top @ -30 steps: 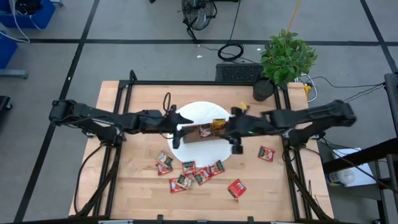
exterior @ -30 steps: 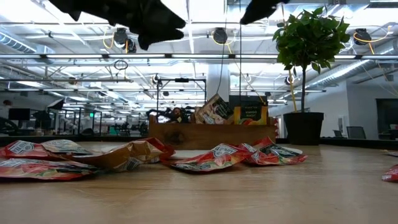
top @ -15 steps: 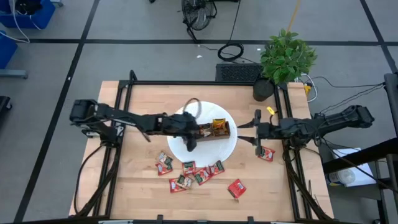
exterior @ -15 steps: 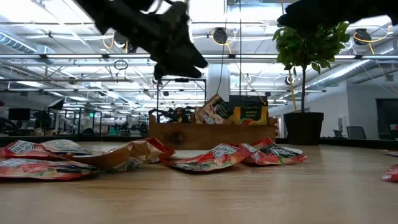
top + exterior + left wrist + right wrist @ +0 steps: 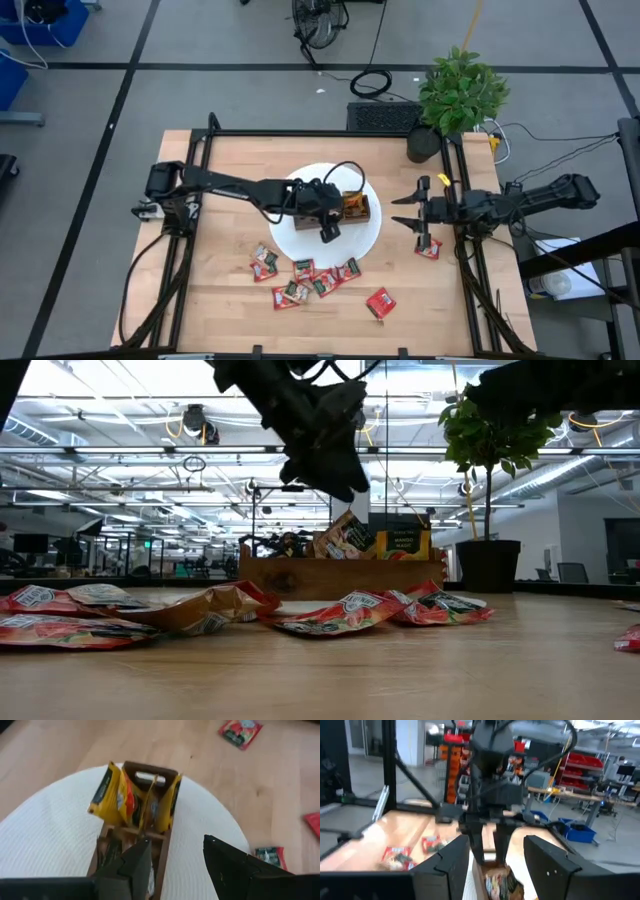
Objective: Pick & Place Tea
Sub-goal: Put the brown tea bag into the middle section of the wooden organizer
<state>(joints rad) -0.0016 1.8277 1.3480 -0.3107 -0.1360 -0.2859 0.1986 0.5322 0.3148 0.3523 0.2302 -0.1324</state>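
The left arm reaches from the table's left edge across to the centre, its forearm stretched out level and its wrist bent downward. The left gripper (image 5: 328, 226) hangs above the wooden tray (image 5: 340, 211), which sits on a round white plate (image 5: 300, 240). In the left wrist view its two dark fingers (image 5: 131, 870) stand apart with an empty gap between them, holding nothing, just over the near end of the tray. In the low view this gripper (image 5: 322, 455) is clearly raised above the tray (image 5: 338, 577), not touching it.

The right arm lies along the table's right edge, pointing toward the centre. The right gripper (image 5: 412, 211) hovers off the plate, beside it, with its fingers (image 5: 408, 222) spread and nothing between them. Just below it on the wood lies one red tea sachet (image 5: 429, 247).

Inside the tray, four yellow sachets (image 5: 120, 797) stand upright at the end away from the left arm; another compartment holds darker packets that cannot be counted.

On the bare table in front of the plate lies a loose cluster of red sachets (image 5: 300, 279), about seven, some overlapping. One more red sachet (image 5: 380, 303) lies apart toward the front right. A potted plant (image 5: 458, 95) stands at the table's far right corner.
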